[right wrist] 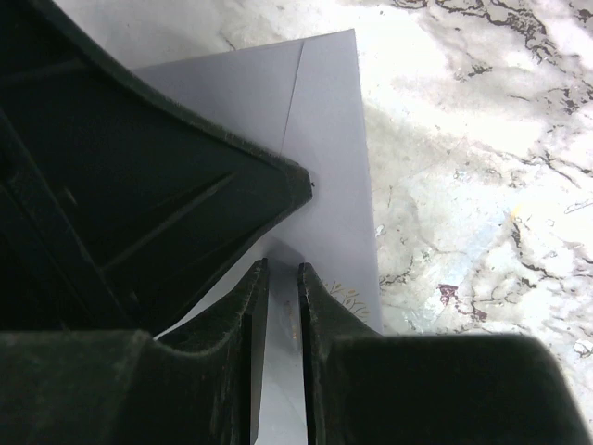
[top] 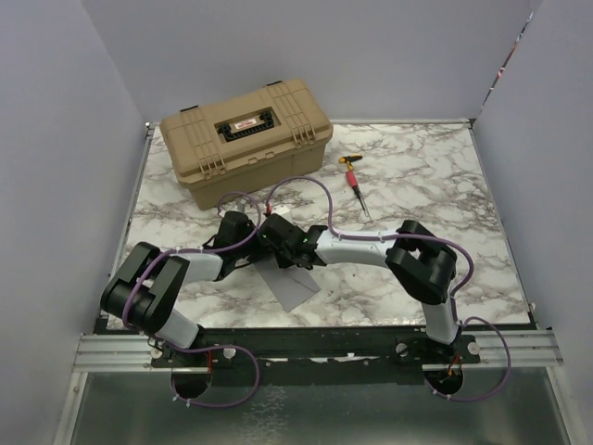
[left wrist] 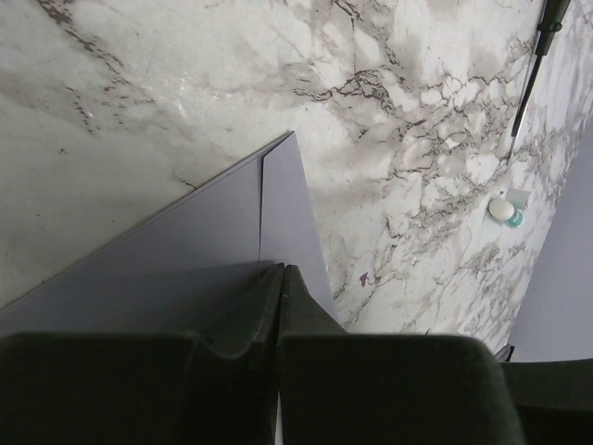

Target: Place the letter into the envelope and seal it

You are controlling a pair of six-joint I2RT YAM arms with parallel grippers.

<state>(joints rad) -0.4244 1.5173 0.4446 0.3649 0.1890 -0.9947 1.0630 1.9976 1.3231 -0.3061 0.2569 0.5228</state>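
The grey-lilac envelope (top: pixel 298 289) lies on the marble table (top: pixel 417 185), just in front of both grippers. In the left wrist view my left gripper (left wrist: pixel 283 269) is shut, its tips resting on the envelope (left wrist: pixel 204 250) at a seam line. In the right wrist view my right gripper (right wrist: pixel 283 267) stands over the same envelope (right wrist: pixel 324 120). Its jaws are a narrow gap apart, with lilac paper showing between them. The left gripper's dark finger fills the upper left of that view. The letter is hidden.
A tan hard case (top: pixel 246 139) stands at the back left. A red-handled screwdriver (top: pixel 357 185) lies to its right on the marble. A small white and teal round thing (left wrist: pixel 505 210) sits near the table's edge. Grey walls enclose the table.
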